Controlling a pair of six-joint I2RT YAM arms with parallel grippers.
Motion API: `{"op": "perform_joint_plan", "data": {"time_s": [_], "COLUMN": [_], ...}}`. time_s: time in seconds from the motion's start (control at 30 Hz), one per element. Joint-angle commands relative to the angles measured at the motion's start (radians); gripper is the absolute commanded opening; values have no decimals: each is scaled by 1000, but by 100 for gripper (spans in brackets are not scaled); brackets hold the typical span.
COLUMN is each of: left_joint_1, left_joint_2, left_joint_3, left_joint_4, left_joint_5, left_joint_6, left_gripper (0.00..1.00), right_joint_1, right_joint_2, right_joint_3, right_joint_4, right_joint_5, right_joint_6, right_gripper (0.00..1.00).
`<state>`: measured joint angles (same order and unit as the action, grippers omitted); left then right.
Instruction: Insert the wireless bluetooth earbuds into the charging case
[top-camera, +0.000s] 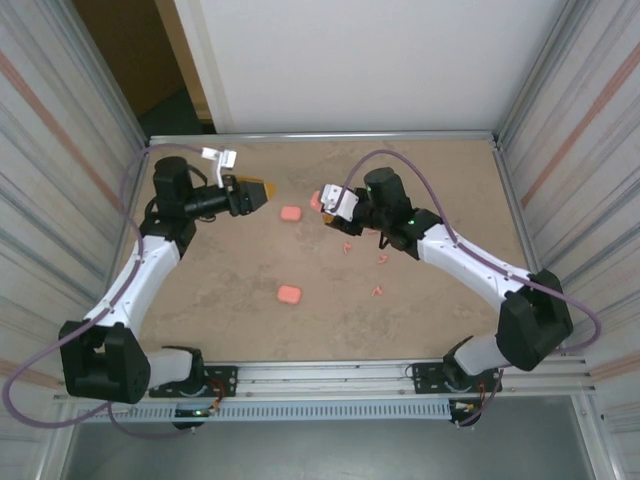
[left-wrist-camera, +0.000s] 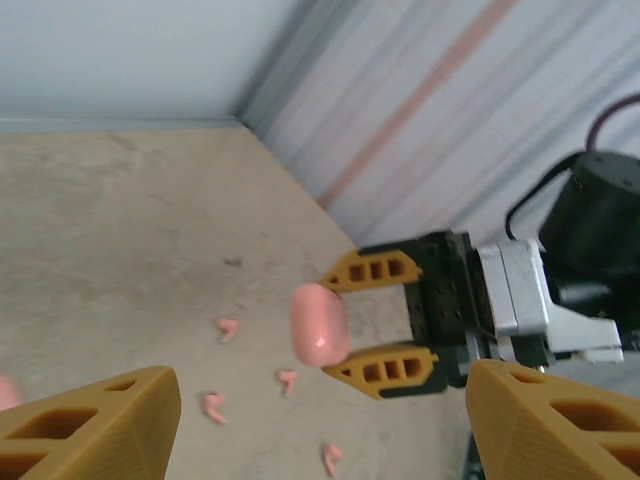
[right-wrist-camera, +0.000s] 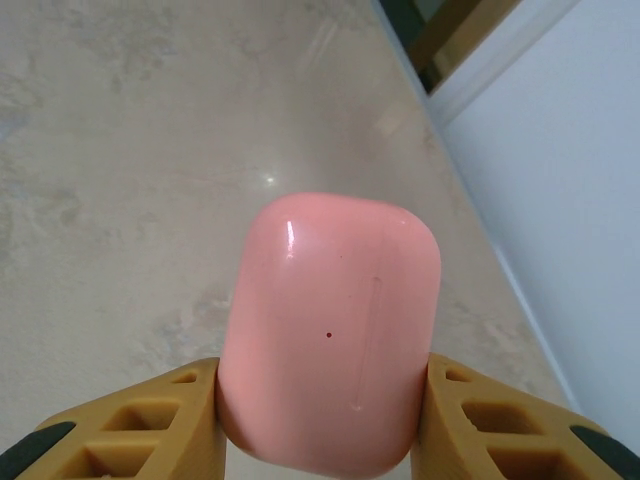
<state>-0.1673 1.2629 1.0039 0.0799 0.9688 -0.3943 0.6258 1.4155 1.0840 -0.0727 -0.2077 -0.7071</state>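
Above the far middle of the worktop (top-camera: 230, 262), the right tool (top-camera: 324, 203) is pinching a pink charging case (top-camera: 315, 200) by its two sides. From the right wrist we see the case wedged between both fingers (right-wrist-camera: 150, 425), and it seems to be held off the surface. The left tool (top-camera: 262, 192) faces it from just across, with its fingers spread wide and nothing between them.

The earbuds (top-camera: 382, 259) lie scattered on the worktop on the near side of the right tool, beside that arm and apart from one another. From the left wrist we count four of them around and below the held case. None touches the case or either tool.

Two loose cases (top-camera: 291, 213) rest flat in the middle, one near the left tool and the other nearer the arm bases. Between them and around them we see broad bare worktop. Ribbed side walls (top-camera: 575, 120) close in left and right, a white panel (top-camera: 350, 60) stands along the far edge, and a rail (top-camera: 330, 372) runs along the near edge.

The held case is a glossy salmon-pink rounded rectangle with a small dark dot and a thin straight line on its face. The earbuds are tiny stemmed pieces of the same pink, and we cannot tell which way each one lies.
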Motion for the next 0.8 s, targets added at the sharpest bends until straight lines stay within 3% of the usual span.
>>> {"op": "perform_joint_plan", "data": {"time_s": [0.0, 0.33, 0.77], "left_joint_1": [-54, -167, -258], "left_joint_2": [33, 153, 277], "left_joint_3": [61, 148, 207], "left_joint_4": [-52, -53, -23], "left_joint_5": [90, 89, 89], "left_joint_6": [42, 77, 67], "left_gripper": [77, 77, 74], "right_joint_1": [2, 15, 29], "right_joint_2": [-64, -169, -194], "right_joint_3": [-20, -67, -85], "right_joint_4": [-3, -19, 2], "right_joint_5": [52, 78, 86], "right_joint_6": [-45, -46, -31], "right_gripper": [42, 43, 43]}}
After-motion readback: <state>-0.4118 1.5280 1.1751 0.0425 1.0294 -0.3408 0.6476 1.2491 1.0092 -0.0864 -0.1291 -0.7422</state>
